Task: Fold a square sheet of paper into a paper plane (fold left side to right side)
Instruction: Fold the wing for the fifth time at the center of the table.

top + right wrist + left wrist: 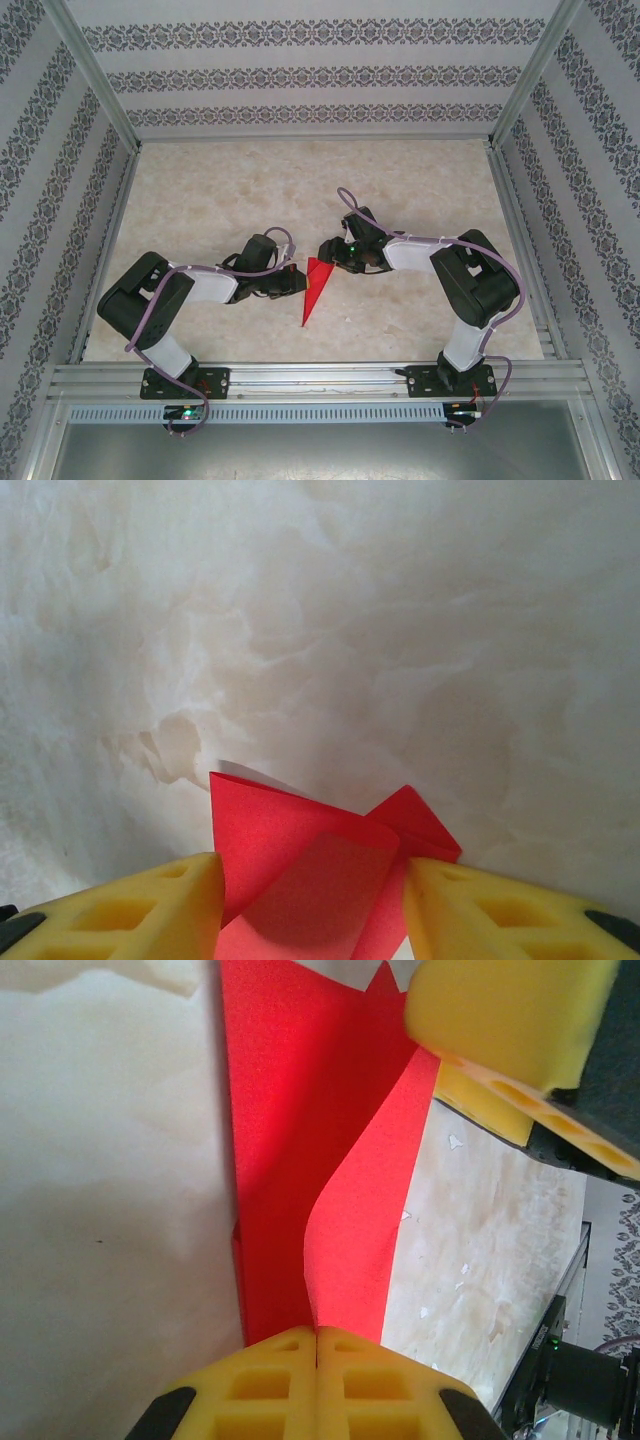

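While left gripper (pixel 317 1338) pinches one paper plane (pixel 290 1150), right gripper (pixel 312 875) parted

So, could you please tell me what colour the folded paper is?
The folded paper is plain bright red, clearest in the left wrist view.

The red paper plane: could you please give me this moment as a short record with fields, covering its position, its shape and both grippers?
object: paper plane, a narrow folded red triangle
position: on the table between the two arms, its point towards the arm bases
loose part: one flap curls up off the folded body
left gripper: shut, pinching that raised flap
right gripper: open, one finger on either side of the wide end
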You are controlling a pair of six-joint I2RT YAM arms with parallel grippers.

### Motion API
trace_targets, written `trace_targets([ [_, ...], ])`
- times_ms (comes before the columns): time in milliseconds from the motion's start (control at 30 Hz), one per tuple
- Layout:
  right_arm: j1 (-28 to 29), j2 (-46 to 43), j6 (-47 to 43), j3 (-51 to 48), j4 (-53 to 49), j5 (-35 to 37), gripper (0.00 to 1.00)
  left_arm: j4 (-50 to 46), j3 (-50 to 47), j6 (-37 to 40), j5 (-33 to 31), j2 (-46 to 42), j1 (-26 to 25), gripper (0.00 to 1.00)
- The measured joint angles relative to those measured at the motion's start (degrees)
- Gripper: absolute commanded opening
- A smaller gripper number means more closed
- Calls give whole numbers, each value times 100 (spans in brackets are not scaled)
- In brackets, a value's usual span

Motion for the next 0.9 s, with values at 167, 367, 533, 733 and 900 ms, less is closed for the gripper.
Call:
trace_targets([
  [167, 0, 7, 0, 17, -7, -24, 55, 0, 0, 0, 0, 42, 4, 0],
  [367, 0, 11, 0, 26, -24, -33, 55, 2, 0, 0, 0, 136, 31, 0],
  [533, 0, 11, 0, 26, -24, -33, 55, 13, 0, 0, 13, 216, 33, 0],
  [733, 0, 24, 0, 61, -68, -37, 56, 28, 28, -2, 120, 278, 68, 0],
  [900, 2, 17, 0, 63, -70, -37, 56, 44, 63, -2, 271, 354, 111, 0],
])
